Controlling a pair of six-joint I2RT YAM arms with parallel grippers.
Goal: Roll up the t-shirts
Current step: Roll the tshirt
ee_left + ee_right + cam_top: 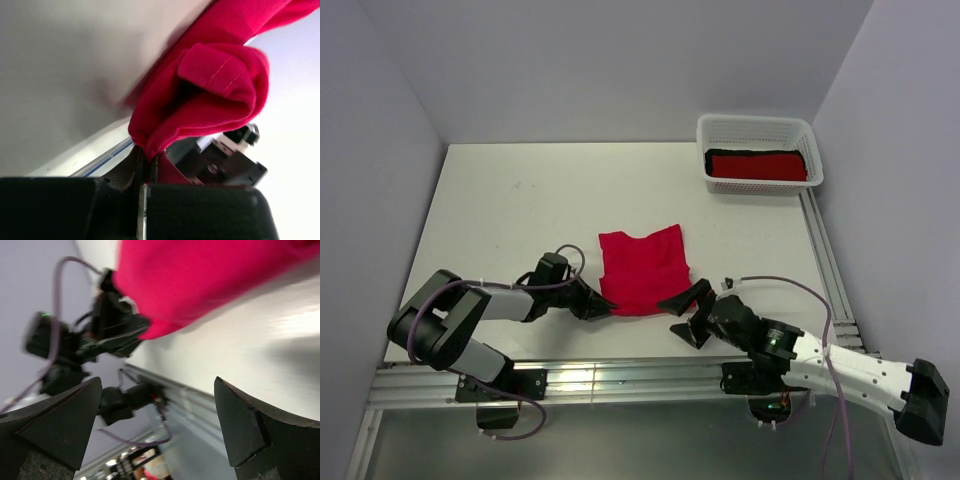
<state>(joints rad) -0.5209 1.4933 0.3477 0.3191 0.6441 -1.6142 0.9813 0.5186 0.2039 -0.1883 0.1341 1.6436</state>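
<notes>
- The bright crimson t-shirt (642,272) lies folded into a roughly square panel in the middle of the tabletop (520,210), closer to the near edge than to the far one.
- Its slightly longer axis runs from the near edge toward the far edge. The far hem is uneven, with a dip in the middle and the far right corner rising to a point.
- The left gripper (603,305) is clenched on the shirt's near left corner. In the left wrist view, a pinch of the t-shirt (210,85) rises from between the closed fingertips of this gripper (146,169) and bunches into a stitched fold above them.
- The right gripper (685,315) sits at the shirt's near right corner with its jaws spread wide, one finger just beside the cloth edge.
- In the right wrist view, no cloth shows between the fingers of this gripper (157,425), and the t-shirt (200,275) lies beyond them.
- A white perforated basket (760,125) stands at the far right corner of the tabletop, well apart from the shirt.
- Inside it, a deeper red rolled bundle (758,167) lies with its long axis left to right.
- Black cloth (710,157) shows along the bundle's far and left sides.
- A metal rail (620,378) runs along the near edge, between the arm bases.
</notes>
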